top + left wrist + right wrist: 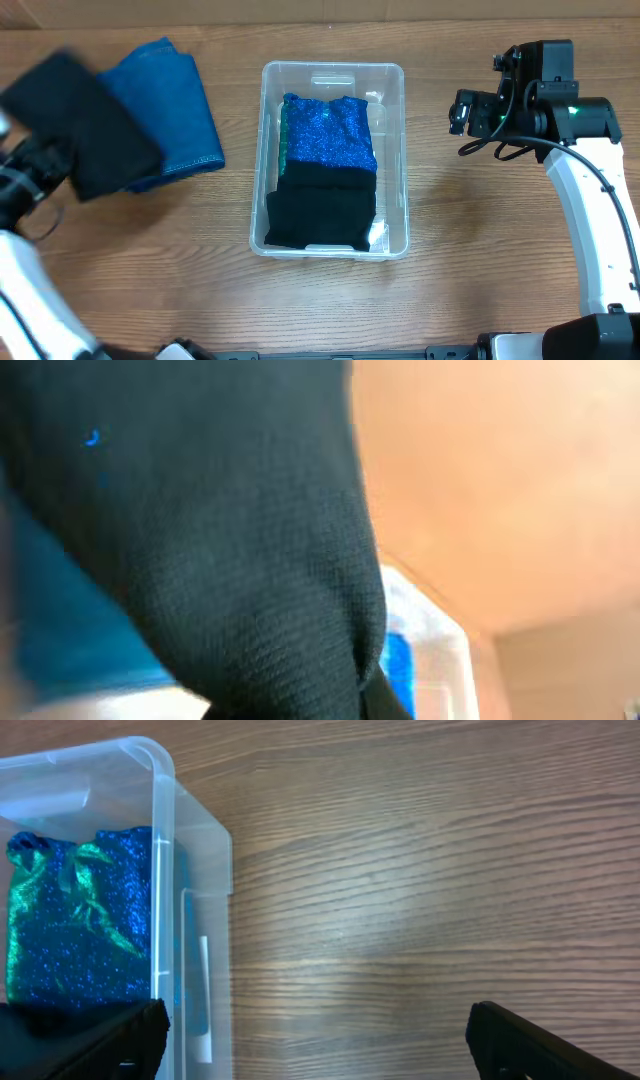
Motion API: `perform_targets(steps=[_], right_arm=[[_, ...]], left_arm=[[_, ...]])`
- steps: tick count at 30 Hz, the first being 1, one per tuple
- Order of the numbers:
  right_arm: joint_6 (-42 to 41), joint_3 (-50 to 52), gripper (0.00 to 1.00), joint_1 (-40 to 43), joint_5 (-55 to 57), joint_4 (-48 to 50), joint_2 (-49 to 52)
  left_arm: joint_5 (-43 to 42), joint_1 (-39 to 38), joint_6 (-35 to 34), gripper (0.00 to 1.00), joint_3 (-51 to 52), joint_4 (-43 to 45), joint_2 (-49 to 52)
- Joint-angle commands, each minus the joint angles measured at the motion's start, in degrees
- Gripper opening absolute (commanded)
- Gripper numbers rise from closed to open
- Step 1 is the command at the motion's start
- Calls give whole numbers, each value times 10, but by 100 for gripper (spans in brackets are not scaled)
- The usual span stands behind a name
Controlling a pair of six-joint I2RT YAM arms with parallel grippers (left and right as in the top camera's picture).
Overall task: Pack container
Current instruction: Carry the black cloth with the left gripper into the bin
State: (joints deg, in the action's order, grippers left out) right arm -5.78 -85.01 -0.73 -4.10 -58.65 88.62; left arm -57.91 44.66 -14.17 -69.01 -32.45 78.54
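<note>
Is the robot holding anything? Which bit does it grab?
The left gripper seems to hold the black cloth by the edge nearest its arm, though the cloth hides its fingers. The right gripper is open and empty.

Folded blue denim [168, 105] sits around 10 o'clock on the wooden surface [470, 270], and a blurry black cloth [75, 120] overlaps its 9 o'clock edge. Near the middle there's a sparkly blue fabric [328, 130], with a folded black garment [320, 210] touching its 6 o'clock side.
</note>
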Motion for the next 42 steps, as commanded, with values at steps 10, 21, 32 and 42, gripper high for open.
perform_targets(steps=[10, 21, 32, 42], right_arm=[[-2, -5, 100, 3, -1, -1, 2], [-2, -5, 100, 3, -1, -2, 2], [-2, -5, 100, 3, 0, -2, 2], [-2, -5, 100, 3, 0, -2, 2]], left_arm=[[420, -697, -57, 4, -5, 342, 154], [459, -751, -132, 4, -5, 310, 264], [434, -741, -275, 4, -6, 336, 260], [338, -727, -407, 4, -6, 329, 259]])
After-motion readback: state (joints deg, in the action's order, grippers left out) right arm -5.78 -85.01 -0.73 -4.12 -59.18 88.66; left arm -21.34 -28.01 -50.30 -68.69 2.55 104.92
